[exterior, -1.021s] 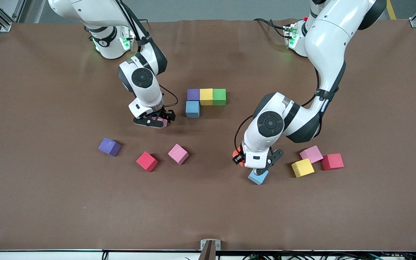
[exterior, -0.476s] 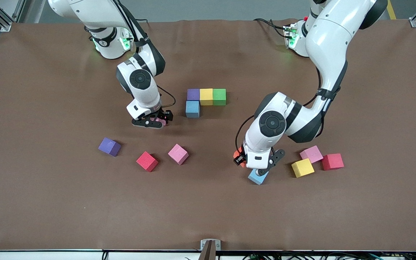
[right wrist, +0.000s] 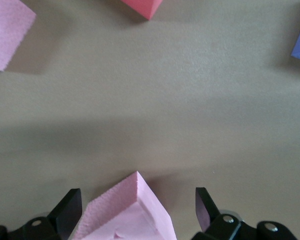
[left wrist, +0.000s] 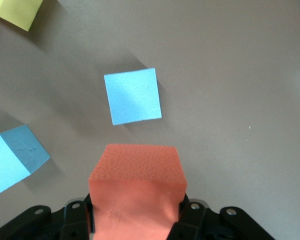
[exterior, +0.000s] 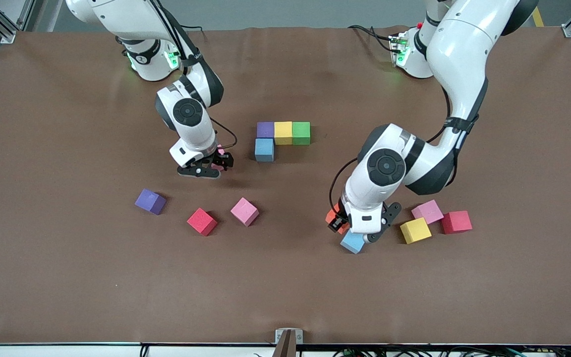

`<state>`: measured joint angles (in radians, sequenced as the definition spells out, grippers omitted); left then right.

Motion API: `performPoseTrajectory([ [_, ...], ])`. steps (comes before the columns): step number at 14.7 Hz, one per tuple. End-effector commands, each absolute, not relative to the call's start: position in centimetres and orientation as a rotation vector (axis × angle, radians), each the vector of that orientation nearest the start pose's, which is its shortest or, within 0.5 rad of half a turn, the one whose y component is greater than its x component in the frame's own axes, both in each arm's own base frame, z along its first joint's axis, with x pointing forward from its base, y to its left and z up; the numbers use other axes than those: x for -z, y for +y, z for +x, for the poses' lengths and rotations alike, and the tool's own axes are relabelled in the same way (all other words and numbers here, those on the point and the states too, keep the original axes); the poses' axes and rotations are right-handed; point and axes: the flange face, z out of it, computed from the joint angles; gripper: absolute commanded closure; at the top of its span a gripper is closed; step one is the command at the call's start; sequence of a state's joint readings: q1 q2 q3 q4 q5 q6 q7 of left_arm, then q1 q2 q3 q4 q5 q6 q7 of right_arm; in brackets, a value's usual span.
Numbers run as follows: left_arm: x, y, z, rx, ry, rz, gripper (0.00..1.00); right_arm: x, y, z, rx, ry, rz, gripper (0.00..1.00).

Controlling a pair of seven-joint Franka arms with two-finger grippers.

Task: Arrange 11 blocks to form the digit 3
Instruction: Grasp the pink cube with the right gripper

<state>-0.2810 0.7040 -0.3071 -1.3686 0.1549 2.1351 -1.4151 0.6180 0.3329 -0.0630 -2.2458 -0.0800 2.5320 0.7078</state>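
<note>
Left gripper [left wrist: 135,220] clamps orange block [left wrist: 135,195]; right gripper [right wrist: 135,210] spread wide around pink block [right wrist: 125,212], ungripped. Lift orange slightly away from the table-centre row.

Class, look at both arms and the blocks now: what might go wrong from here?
1. The left gripper holds the orange block above two light blue blocks; lowering carelessly might knock them.
2. The right gripper stands open around a pink block that sits cornerwise between the fingers; closing may twist or squeeze it out.
3. The started row is close by; a bump could disturb it.
</note>
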Motion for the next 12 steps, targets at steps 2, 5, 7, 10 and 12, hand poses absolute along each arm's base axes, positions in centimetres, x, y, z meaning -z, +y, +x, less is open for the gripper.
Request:
performPoseTrajectory([
  [2,-32.6,-36.0,63.8,-0.022,-1.312,-2.964,0.99,-21.9,28.1,44.6,-0.009,0.078,-3.235,0.0],
  [5,-32.3,-36.1,63.8,-0.026,-1.309,-2.964,0.99,-22.1,28.4,44.4,-0.003,0.081,-3.231,0.0],
  [7,-32.3,-36.0,63.8,-0.026,-1.311,-2.963,0.99,-22.7,28.4,44.4,0.007,0.091,-3.226,0.0],
  [10,-32.1,-36.1,63.7,-0.031,-1.305,-2.962,0.99,-22.9,27.6,44.0,0.01,0.317,-3.212,0.0],
  [12,-32.2,-36.0,63.8,-0.029,-1.31,-2.961,0.99,-23.0,27.7,43.7,0.027,0.702,-3.148,0.0],
])
